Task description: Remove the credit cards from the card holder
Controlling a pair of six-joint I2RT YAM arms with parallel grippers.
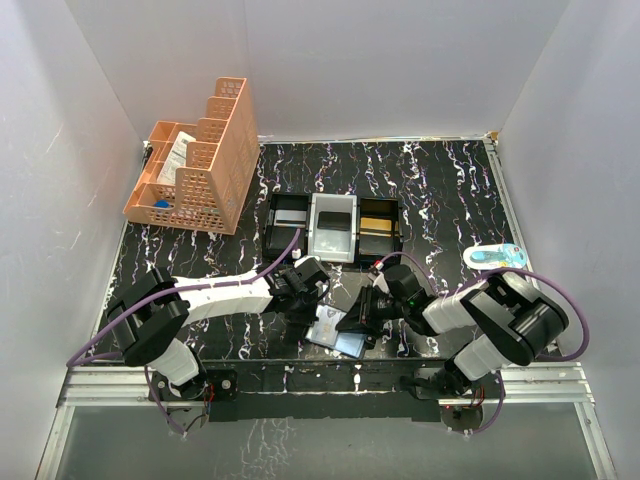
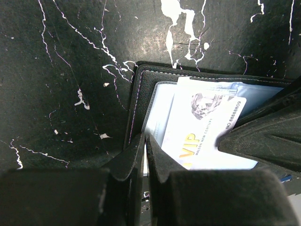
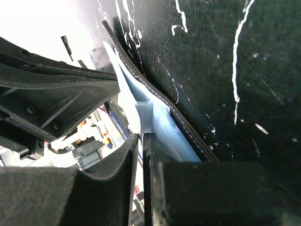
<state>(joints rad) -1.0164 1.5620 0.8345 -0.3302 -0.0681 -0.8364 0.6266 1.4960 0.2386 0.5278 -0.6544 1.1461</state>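
Card holder [image 1: 335, 338] lies open at the worktop's [image 1: 450, 200] near edge, between the arms. Its long axis runs roughly left-right, right end nearer. Left pincer [image 2: 145, 139] is narrow, nipping its stitched edge. Right pincer [image 3: 140, 137] is narrow on its pale-blue inside. VIP card [image 2: 202, 127] pokes out.

An orange basket [image 1: 215, 185] stands far left, a three-compartment tray [image 1: 333, 200] mid-table, a blue-white packet [image 1: 497, 257] right.

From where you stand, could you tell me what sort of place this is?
Probably a robot test booth: plain white walls enclose a black marbled table, a left arm and right arm are bolted at its near edge, and an orange basket sits as a prop.
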